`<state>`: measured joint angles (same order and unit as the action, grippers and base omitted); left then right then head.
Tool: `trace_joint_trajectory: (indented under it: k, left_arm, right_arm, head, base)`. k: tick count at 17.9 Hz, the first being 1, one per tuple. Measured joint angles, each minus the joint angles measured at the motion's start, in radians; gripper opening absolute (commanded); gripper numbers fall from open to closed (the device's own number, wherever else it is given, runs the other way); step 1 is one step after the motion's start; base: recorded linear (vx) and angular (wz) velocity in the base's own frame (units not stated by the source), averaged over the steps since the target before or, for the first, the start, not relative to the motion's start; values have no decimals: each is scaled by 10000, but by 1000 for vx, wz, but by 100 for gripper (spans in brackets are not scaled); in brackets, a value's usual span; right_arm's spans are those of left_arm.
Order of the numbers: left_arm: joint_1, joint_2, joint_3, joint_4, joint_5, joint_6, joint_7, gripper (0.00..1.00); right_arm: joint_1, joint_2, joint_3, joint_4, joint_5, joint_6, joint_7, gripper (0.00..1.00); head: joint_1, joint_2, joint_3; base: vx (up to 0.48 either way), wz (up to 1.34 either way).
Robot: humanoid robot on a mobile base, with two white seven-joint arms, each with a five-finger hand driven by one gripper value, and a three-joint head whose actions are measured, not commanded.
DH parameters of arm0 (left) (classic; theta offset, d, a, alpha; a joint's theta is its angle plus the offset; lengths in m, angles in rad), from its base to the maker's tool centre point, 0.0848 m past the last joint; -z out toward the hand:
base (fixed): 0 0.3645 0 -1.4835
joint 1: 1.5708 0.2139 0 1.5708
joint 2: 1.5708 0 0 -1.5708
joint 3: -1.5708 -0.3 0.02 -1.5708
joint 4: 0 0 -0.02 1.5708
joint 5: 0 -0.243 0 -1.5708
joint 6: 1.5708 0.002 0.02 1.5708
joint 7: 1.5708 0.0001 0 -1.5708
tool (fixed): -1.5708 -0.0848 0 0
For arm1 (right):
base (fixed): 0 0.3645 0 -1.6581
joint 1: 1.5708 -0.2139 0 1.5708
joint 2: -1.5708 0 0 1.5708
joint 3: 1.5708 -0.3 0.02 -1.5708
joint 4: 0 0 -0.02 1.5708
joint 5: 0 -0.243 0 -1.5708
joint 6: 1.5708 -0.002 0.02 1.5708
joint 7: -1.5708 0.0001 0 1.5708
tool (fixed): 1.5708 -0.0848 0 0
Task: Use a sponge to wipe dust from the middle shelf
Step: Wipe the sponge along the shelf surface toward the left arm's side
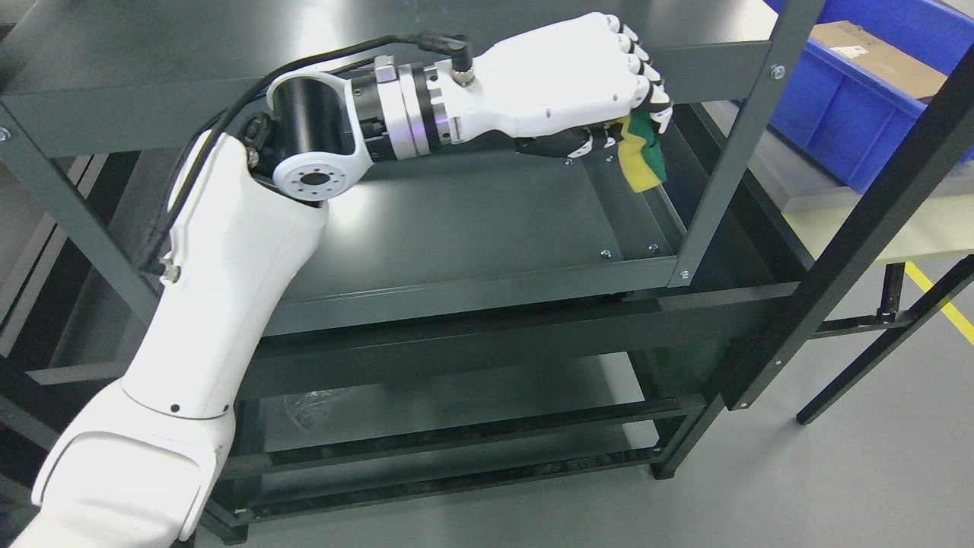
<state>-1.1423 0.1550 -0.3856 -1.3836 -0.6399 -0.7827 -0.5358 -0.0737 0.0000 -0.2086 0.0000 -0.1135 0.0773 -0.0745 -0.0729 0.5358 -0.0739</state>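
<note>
My left arm comes in from the lower left and reaches across the dark metal rack. Its white hand (631, 114) is curled shut on a yellow and green sponge (643, 156), which hangs down from the fingers. The sponge is in the air in front of the right end of the middle shelf (472, 228). The sponge does not touch the shelf surface. My right arm does not show.
The hand is in front of the front rail of the rack's top shelf (228, 46). An upright post (730, 152) stands just right of the sponge. Lower shelves (456, 403) lie beneath. A blue bin (875, 99) with a cardboard box sits at the upper right, behind a black frame (875, 221).
</note>
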Motion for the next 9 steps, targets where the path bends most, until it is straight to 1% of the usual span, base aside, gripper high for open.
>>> trace_joint_trajectory:
  k: [2, 4, 9]
  left_arm:
    - [173, 726, 323, -203, 757, -32, -71, 1]
    - [445, 1708, 712, -391, 1778, -38, -111, 1]
    - [1678, 3976, 1600, -741, 3997, -47, -119, 2]
  right_arm:
    - [2, 0, 0, 0, 0, -2, 0, 100]
    - [2, 0, 0, 0, 0, -2, -3, 100]
    - [2, 0, 0, 0, 0, -3, -30, 100]
  head:
    - [0, 0, 0]
    - [0, 0, 0]
    - [0, 0, 0]
  base:
    - [0, 0]
    - [1, -56]
    - [17, -32]
